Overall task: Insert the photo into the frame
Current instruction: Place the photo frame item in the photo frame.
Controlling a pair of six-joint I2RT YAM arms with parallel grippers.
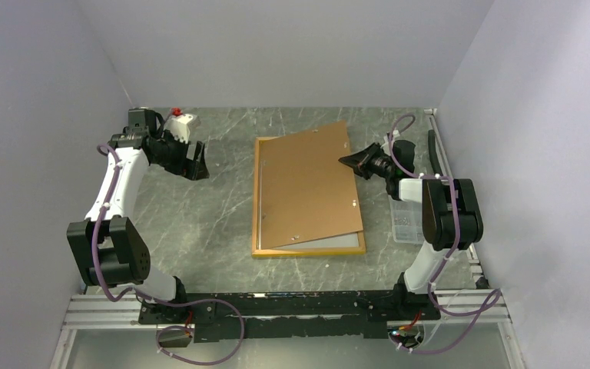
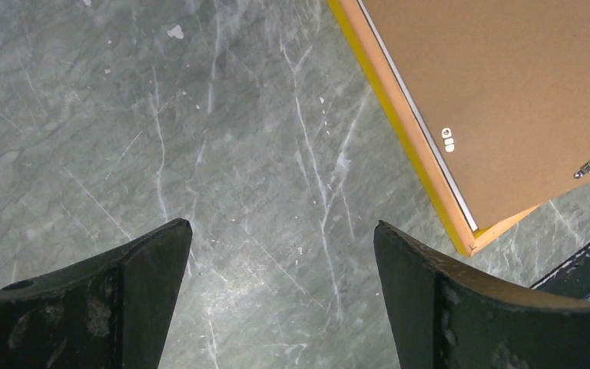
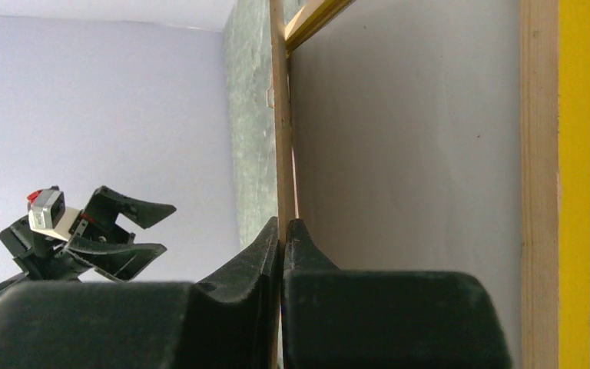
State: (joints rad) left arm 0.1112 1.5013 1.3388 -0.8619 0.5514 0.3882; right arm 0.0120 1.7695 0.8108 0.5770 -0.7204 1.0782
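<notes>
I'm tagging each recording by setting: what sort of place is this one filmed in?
Most likely a lab robot test cell, not a home: plain pale walls box in a grey marbled tabletop, and the left arm and right arm are mounted on a metal rail at its near edge.

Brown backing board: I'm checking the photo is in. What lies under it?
Under the brown backing board, in the frame, a plain pale sheet shows where the right gripper pinches the board's edge. Most is covered; whether it's the photo is unclear.
</notes>
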